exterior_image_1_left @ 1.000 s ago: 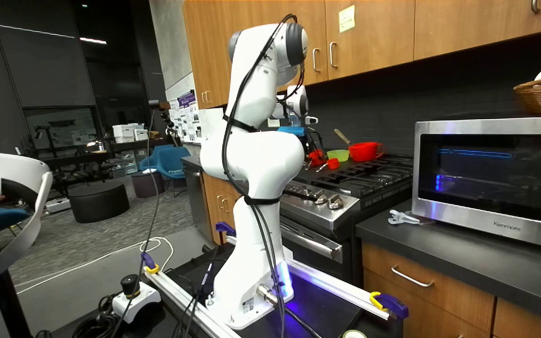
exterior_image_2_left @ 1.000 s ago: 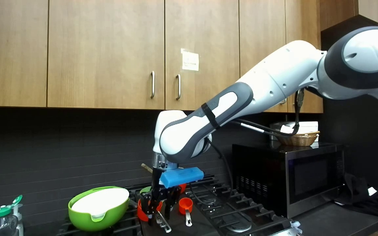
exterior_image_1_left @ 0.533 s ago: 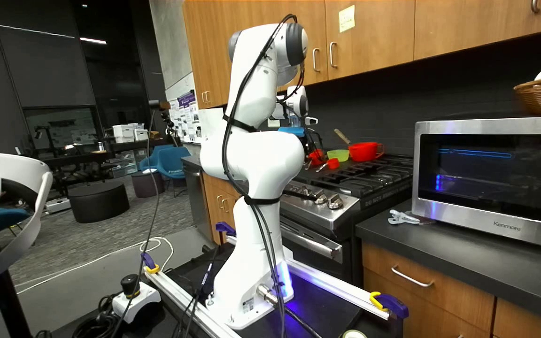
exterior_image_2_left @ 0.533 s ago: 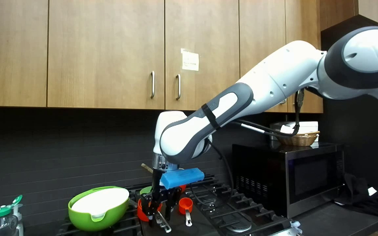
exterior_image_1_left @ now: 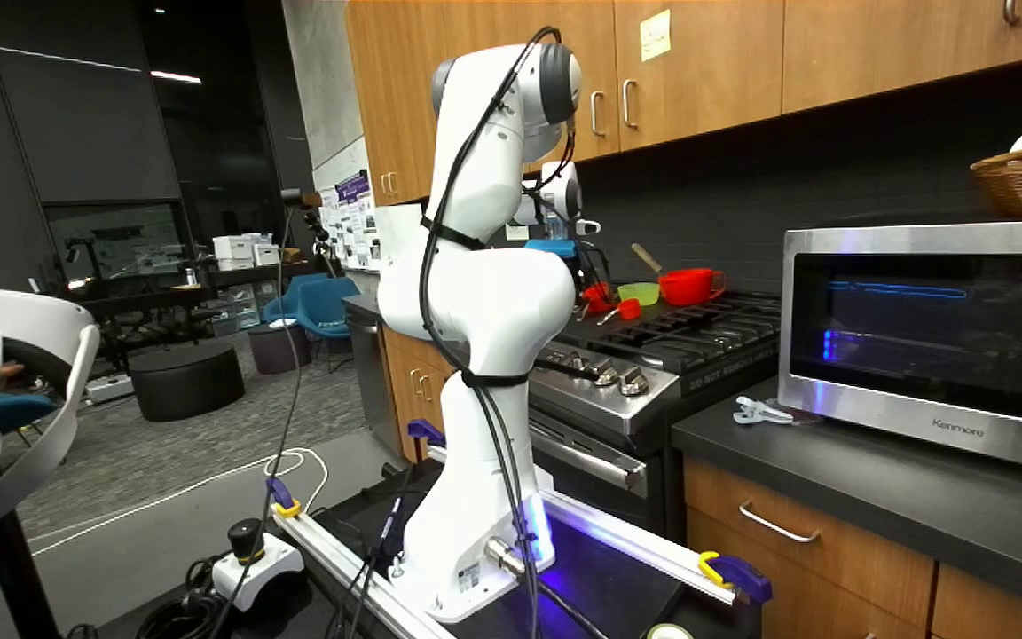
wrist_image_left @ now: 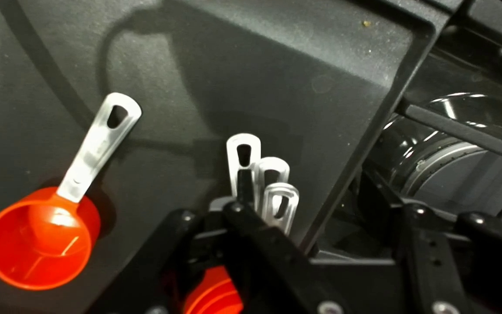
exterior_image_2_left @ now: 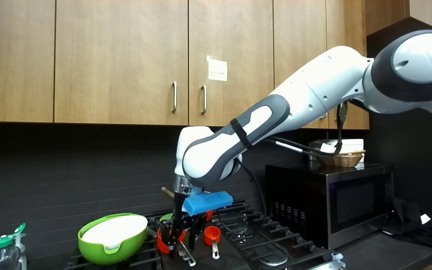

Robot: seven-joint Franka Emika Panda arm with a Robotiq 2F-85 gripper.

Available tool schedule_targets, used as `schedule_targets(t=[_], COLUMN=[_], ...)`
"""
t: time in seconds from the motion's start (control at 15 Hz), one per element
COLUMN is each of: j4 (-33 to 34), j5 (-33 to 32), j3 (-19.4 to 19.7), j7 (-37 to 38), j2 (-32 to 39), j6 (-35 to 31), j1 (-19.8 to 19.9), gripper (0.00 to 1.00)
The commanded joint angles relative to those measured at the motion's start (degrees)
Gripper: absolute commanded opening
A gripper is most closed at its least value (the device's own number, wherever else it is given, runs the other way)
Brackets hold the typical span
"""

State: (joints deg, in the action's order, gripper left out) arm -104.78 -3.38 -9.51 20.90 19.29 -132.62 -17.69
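My gripper (wrist_image_left: 312,192) is open and points down, with its two black fingers apart and nothing held between them. It also shows in an exterior view (exterior_image_2_left: 181,243), low over a black tray (wrist_image_left: 159,104) on the stove. A nested stack of red measuring cups (wrist_image_left: 216,294) lies partly hidden behind the finger on the image left. Several metal handles of the stack (wrist_image_left: 281,203) fan out beside that finger. A single red measuring cup (wrist_image_left: 42,240) with a metal handle stands apart; it shows in both exterior views (exterior_image_1_left: 629,309) (exterior_image_2_left: 212,233). The other finger is over the stove burner.
A light green bowl (exterior_image_1_left: 640,293) and a red pot (exterior_image_1_left: 688,287) with a red handle (exterior_image_1_left: 647,258) stand behind the gripper. A green bowl with a white inside (exterior_image_2_left: 113,240) is at its side. Stove grates (exterior_image_2_left: 268,240), a microwave (exterior_image_2_left: 358,198) and overhead cabinets (exterior_image_2_left: 122,60) surround the arm.
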Motion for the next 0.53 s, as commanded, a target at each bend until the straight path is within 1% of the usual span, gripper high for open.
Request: schedule_targets(t=[0.0, 0.2, 0.47], j4=[0.49, 1.23, 1.92], j5=[-1.35, -1.52, -1.74], j3=[0.97, 1.16, 1.21], j7=[1.11, 1.15, 1.23], j2=[-0.30, 0.19, 0.90], j6=[-0.01, 0.07, 0.20], j1=[-0.51, -0.60, -0.82], gripper=[0.63, 0.61, 0.62])
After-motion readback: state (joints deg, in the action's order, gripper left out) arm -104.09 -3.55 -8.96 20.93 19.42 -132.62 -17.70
